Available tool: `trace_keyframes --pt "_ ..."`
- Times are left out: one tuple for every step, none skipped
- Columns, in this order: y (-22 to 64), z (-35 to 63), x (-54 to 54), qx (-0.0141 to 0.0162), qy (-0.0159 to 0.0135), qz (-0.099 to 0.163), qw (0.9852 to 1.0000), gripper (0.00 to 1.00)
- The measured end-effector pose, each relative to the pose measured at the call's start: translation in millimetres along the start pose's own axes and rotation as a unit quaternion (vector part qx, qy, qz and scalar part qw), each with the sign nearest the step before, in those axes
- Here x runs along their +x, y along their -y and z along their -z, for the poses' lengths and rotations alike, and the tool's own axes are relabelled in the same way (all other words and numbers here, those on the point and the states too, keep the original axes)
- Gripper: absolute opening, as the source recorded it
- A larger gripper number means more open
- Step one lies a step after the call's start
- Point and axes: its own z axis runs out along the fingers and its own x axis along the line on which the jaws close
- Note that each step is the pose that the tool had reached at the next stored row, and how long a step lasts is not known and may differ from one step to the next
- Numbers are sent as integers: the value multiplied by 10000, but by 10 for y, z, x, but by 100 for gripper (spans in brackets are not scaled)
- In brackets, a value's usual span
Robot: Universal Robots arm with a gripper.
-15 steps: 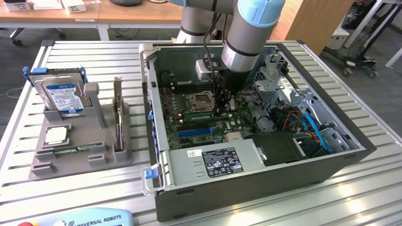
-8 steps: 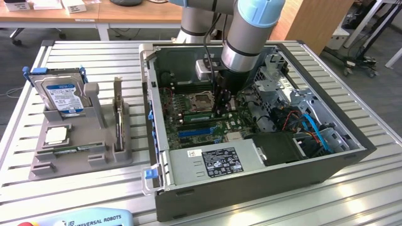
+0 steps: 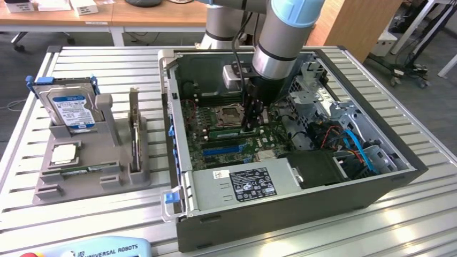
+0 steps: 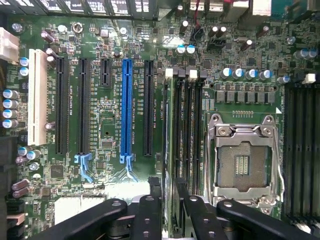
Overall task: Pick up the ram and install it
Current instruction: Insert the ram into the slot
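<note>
Slatted metal table [image 3: 107,214] carries open PC case [image 3: 286,214]. Gripper [image 4: 167,210] low over motherboard [image 4: 110,125], fingers [image 4: 149,212] apart, straddling ram [image 4: 176,150]. Ram stands edge-down in memory slot beside empty CPU socket [image 4: 242,162], apparently seated, hence grip released.

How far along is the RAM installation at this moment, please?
Done: the ram stands in a memory slot on the motherboard inside the computer case. In hand: nothing is gripped; the gripper straddles the stick's end with its jaws open. Left: whether the stick is fully latched cannot be told, and the arm is not yet out of the case.
</note>
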Motion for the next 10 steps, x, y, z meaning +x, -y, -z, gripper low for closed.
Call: trace_keyframes --pt "-2 31 -1 0 0 0 10000 25" --pt "-4 63 -3 0 0 0 10000 25" --pt "-5 95 -4 0 1 0 10000 25" --pt "-7 127 -6 0 0 0 10000 25" --pt "-9 163 -8 0 0 0 10000 25" --pt "-11 193 -9 0 0 0 10000 25" --pt "-12 220 -10 0 0 0 10000 25" --pt "-13 243 -11 0 0 0 10000 25" --pt "-15 268 -12 0 0 0 10000 25" --pt "-16 291 -13 0 0 0 10000 25"
